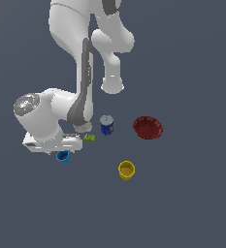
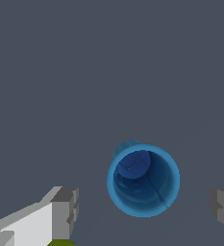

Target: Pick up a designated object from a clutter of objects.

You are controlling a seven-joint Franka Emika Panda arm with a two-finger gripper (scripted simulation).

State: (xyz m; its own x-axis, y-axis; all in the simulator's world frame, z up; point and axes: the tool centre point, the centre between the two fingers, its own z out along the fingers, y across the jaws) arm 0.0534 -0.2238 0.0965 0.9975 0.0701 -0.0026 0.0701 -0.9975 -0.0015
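Directly under the wrist, the blue cup (image 2: 143, 180) stands upright on the counter (image 1: 182, 208), its open mouth facing the wrist camera. The pincer (image 2: 144, 204) is spread wide, one finger (image 2: 65, 211) on each side of the cup with clear gaps between pads and rim, so nothing is held.

As I judge it, the approach and lining-up are done; lowering fully if needed, closing on the cup, and lifting it are left. How high the fingertips sit relative to the rim is hard to tell from either view.

In the exterior view the robot's hand covers only the top of the cup (image 1: 63, 156), so most of it shows below the hand. Just beside the hand lies a tiny green piece (image 1: 89, 138); a sliver of green also peeks past one finger in the wrist view. Farther out stand the blue can (image 1: 106, 125), the red bowl (image 1: 148, 127) and the yellow cup (image 1: 126, 170), all well apart from the target. No white bottle is visible in either view.
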